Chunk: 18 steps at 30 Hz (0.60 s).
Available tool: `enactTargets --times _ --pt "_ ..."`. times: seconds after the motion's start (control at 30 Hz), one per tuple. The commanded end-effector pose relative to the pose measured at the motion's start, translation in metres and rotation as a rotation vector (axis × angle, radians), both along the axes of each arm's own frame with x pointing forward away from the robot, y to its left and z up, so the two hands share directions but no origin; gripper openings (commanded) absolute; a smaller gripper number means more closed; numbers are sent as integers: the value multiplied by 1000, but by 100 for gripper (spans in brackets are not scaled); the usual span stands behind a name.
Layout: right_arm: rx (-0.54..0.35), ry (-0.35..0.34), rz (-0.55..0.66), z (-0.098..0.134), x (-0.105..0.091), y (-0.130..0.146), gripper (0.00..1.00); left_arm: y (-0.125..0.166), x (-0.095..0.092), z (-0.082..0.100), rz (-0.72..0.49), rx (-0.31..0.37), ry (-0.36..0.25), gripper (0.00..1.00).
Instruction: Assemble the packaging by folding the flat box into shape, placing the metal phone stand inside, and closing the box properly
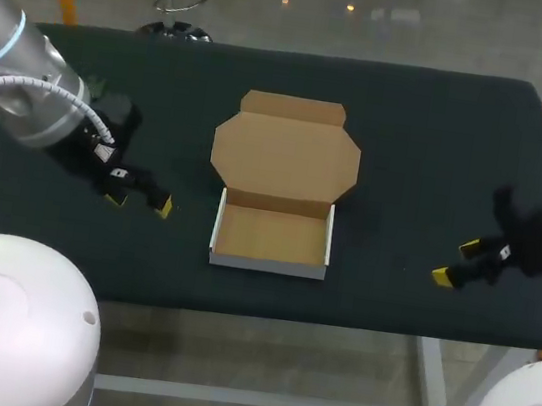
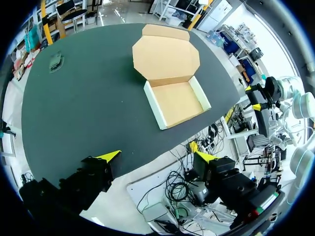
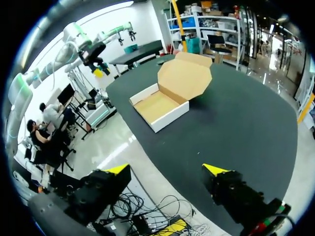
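The cardboard box [image 1: 271, 235] sits mid-table, folded into a shallow white-sided tray with nothing in it. Its brown lid [image 1: 286, 153] stands open, tilted up behind the tray. My left gripper [image 1: 138, 203] hovers open to the tray's left, near the front edge, and my right gripper [image 1: 456, 261] stands open to its right. Neither touches the box. From the left wrist, the gripper [image 2: 157, 157] is open, with the box [image 2: 177, 103] ahead of it. A small dark grey object [image 2: 55, 61], perhaps the stand, lies far off to the left of the lid. From the right wrist, the gripper [image 3: 166, 169] is open and the box [image 3: 157, 105] lies ahead.
A dark cloth covers the table [image 1: 429, 155]. Bare cloth lies on both sides of the box and behind the lid. Both grippers hang close to the table's front edge.
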State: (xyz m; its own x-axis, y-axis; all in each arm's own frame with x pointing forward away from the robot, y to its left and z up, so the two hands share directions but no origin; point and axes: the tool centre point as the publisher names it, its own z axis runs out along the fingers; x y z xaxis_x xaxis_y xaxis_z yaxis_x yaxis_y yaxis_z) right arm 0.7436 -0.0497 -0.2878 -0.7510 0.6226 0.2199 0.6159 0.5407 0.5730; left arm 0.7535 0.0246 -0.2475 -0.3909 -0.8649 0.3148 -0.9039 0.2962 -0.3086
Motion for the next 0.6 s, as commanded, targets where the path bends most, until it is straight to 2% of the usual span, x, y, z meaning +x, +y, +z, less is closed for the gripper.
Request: enactTargets --times 0.03,0.2,0.33,0.6 --pt "-19 29 -54 12 -11 -9 100 12 -14 18 41 20 6 100" --pt "-34 67 -136 21 -18 -19 100 24 -17 28 99 36 35 100" --pt "-40 123 -238 30 -21 -29 100 30 -18 35 155 65 60 100" --pt "-75 167 -356 52 -23 -39 100 32 -26 53 219 99 67 100"
